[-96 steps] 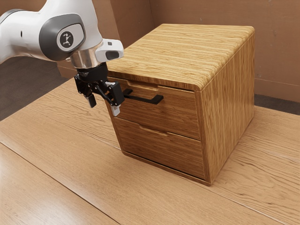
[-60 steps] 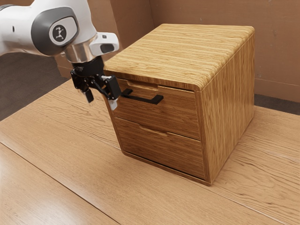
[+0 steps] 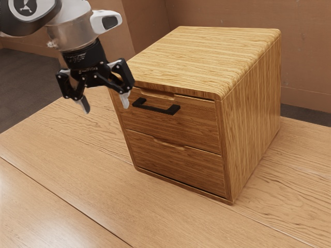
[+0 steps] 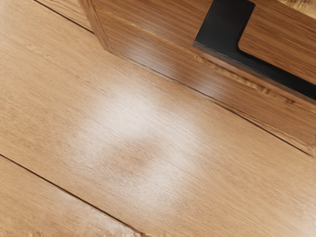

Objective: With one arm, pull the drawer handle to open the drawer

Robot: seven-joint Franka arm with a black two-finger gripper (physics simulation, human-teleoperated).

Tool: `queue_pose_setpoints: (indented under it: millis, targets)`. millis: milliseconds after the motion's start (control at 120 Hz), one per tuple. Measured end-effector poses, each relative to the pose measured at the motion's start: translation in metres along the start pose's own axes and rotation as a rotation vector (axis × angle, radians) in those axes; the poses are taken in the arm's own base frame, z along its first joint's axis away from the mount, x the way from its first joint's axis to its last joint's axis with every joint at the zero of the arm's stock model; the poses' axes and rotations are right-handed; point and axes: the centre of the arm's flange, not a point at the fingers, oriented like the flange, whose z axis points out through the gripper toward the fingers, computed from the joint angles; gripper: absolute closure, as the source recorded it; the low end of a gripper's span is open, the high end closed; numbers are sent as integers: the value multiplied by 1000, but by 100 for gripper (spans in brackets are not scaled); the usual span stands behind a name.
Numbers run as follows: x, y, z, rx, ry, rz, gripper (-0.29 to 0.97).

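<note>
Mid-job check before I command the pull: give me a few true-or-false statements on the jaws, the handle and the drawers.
1. The jaws stand open. True.
2. The jaws are clamped on the black handle. False: the handle is not between them; they hang off its end toward the exterior view's left, holding nothing.
3. The top drawer is pulled halfway out. False: its front sits level with the cabinet front, so it looks shut.
4. The cabinet has two drawers, one above the other. True.
5. The bottom drawer has a black handle too. False: it shows only a shallow notch at its top edge.
</note>
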Motion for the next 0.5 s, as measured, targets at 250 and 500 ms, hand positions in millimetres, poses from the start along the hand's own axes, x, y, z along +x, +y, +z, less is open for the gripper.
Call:
queue_pose_setpoints:
  millis: [250,500]
  targets:
    - [-16,25,7,-6,-22,-337,0]
    - [-25,18,36,-94,35,-605,0]
